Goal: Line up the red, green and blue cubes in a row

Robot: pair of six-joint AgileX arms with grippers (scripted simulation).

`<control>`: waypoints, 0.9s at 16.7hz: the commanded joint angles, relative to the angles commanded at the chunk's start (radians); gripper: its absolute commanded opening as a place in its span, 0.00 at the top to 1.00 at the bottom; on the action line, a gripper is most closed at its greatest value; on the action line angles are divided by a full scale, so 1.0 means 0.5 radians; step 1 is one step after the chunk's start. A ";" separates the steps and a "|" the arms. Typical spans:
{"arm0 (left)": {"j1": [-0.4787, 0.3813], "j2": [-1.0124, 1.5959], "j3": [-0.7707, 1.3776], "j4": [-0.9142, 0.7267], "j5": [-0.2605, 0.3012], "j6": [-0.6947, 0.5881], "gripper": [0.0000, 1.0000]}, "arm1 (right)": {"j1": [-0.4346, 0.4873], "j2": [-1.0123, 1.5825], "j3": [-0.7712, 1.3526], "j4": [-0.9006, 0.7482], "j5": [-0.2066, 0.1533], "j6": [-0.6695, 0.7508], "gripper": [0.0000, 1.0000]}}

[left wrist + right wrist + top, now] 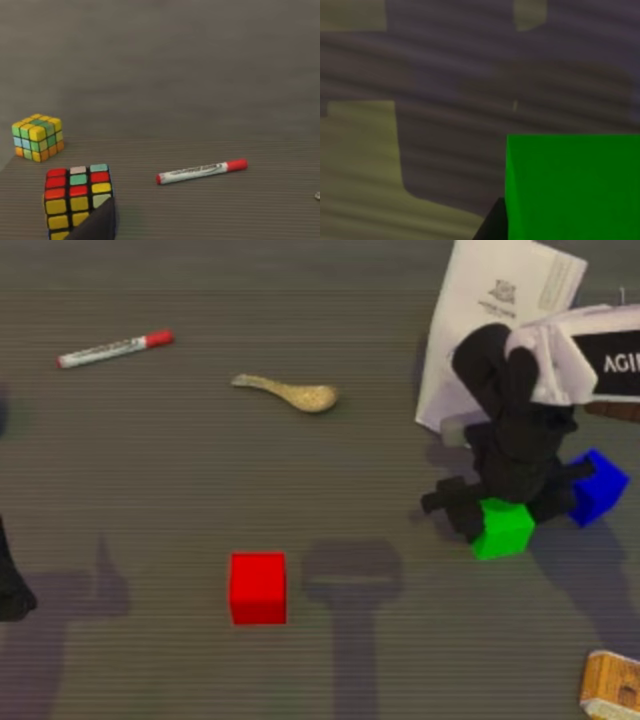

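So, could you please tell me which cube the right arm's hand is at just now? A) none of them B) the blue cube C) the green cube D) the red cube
C: in the top view the right hand sits right over the green cube, which also shows in the lower right of the right wrist view, while the blue cube lies beside it and the red cube lies apart near the table's middle.
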 joint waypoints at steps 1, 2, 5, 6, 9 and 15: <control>0.000 0.000 0.000 0.000 0.000 0.000 0.00 | 0.001 -0.002 0.006 -0.007 0.000 -0.001 1.00; 0.000 0.000 0.000 0.000 0.000 0.000 0.00 | 0.004 -0.012 0.026 -0.035 0.001 -0.001 1.00; 0.000 0.000 0.000 0.000 0.000 0.000 0.00 | 0.007 -0.086 0.131 -0.222 0.001 0.001 1.00; 0.000 0.000 0.000 0.000 0.000 0.000 0.00 | 0.010 -0.115 0.171 -0.302 0.000 0.000 1.00; 0.000 0.000 0.000 0.000 0.000 0.000 0.00 | 0.017 -0.193 0.261 -0.461 -0.002 -0.004 1.00; 0.000 0.000 0.000 0.000 0.000 0.000 0.00 | 0.032 -0.188 0.278 -0.476 -0.002 0.029 1.00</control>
